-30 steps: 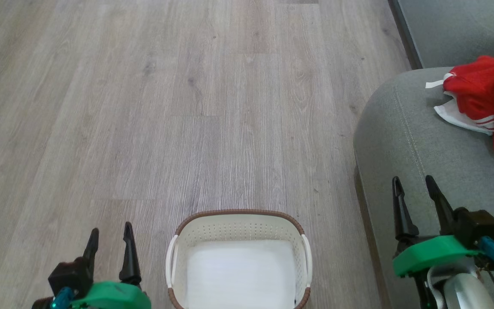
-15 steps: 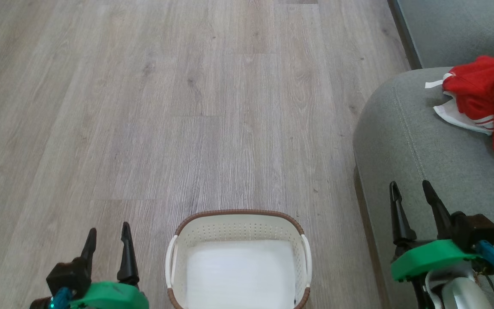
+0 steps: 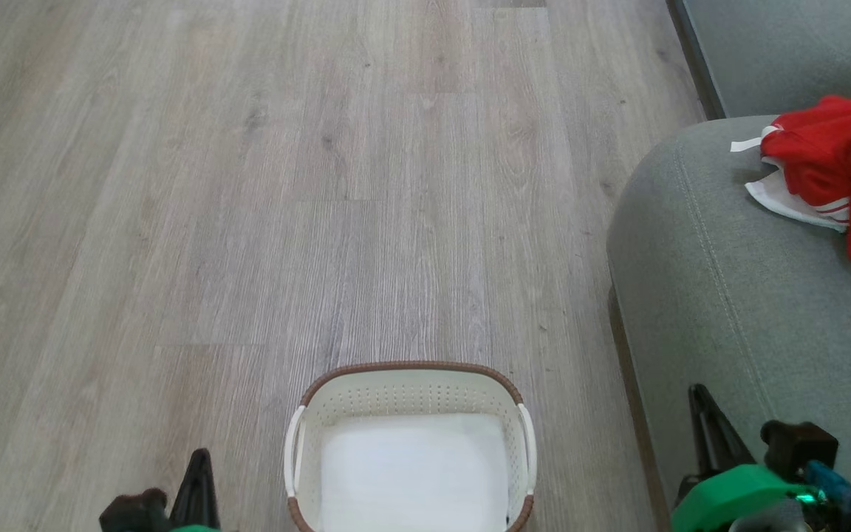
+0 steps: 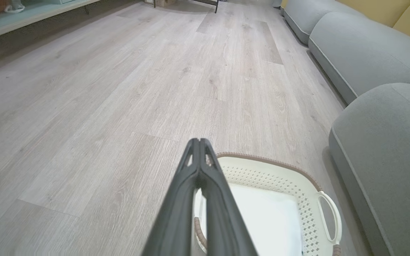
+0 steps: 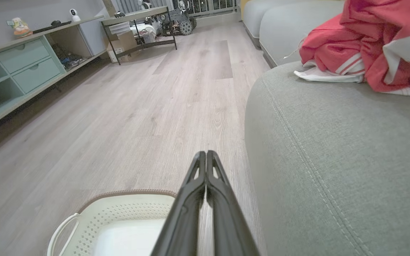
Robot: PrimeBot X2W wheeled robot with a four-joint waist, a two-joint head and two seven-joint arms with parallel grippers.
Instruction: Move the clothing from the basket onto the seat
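The red clothing (image 3: 843,170) with white trim lies bunched on the grey-green seat (image 3: 728,295) at the right; the right wrist view has the clothing (image 5: 372,46) heaped on the seat (image 5: 333,153) too. On the floor at bottom centre stands the cream basket (image 3: 411,384), its white bottom bare. My left gripper (image 3: 200,462) is low at the bottom left, beside the basket, shut with nothing in it (image 4: 199,142). Over the seat's front edge, my right gripper (image 3: 699,395) is also shut and holds nothing (image 5: 205,154).
Pale wood-look floor (image 3: 322,185) stretches ahead of the basket. Further grey sofa cushions (image 4: 361,60) run along the right. A low teal shelf unit (image 5: 23,71) and a black-framed table (image 5: 141,21) stand far off at the left.
Both grippers have closed from open and dropped lower in the head view, toward the bottom edge. The basket and the clothing stay where they were.
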